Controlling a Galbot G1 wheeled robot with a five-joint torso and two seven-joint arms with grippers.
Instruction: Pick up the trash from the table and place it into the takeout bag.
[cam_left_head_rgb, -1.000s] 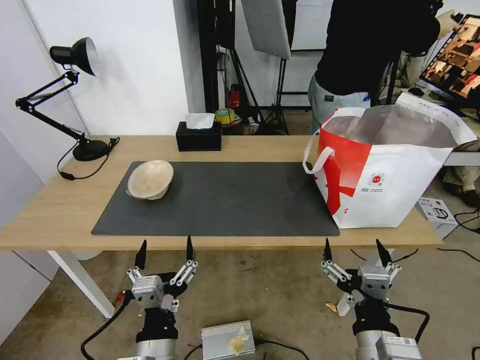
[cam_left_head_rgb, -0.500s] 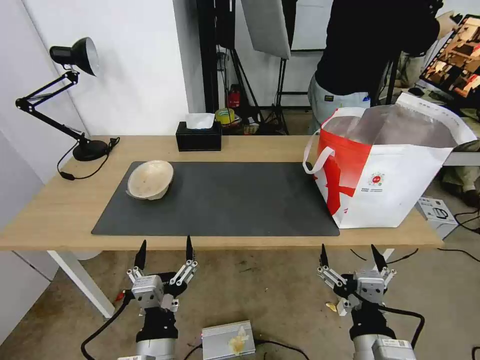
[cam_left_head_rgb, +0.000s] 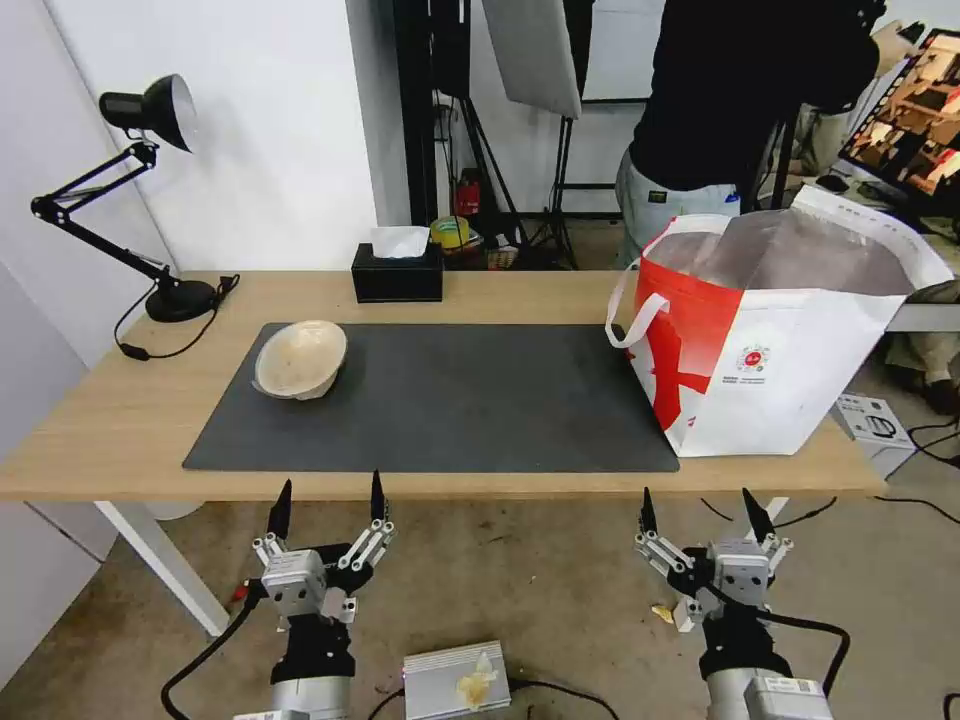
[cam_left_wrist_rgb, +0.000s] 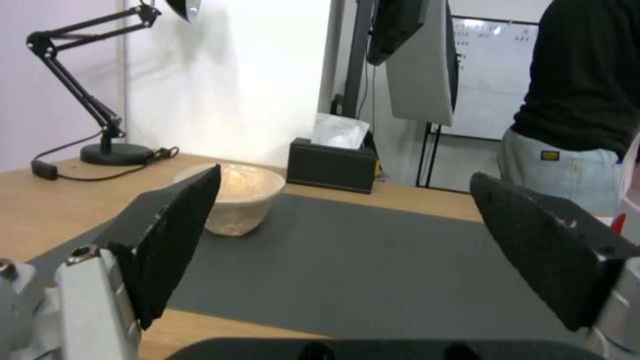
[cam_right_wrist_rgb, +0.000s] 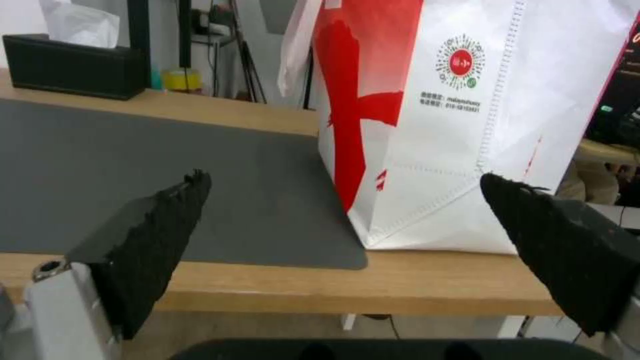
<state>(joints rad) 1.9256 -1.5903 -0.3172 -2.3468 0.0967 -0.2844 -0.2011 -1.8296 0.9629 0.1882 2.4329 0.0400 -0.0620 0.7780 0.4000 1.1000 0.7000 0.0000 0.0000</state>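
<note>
Both arms look the same: silver-grey metal wrists, black cables, and each pincer, left pincer (cam_left_head_rgb: 327, 497) and right pincer (cam_left_head_rgb: 698, 505), has pointy black rubbery fingers (cam_left_wrist_rgb: 175, 229).

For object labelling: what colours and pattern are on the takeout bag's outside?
White takeout bag with broad red brush-like marks and a small round red logo; clearest in the right wrist view.

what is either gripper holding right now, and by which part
Nothing. The left gripper and right gripper hang open and empty in front of the table edge.
</note>
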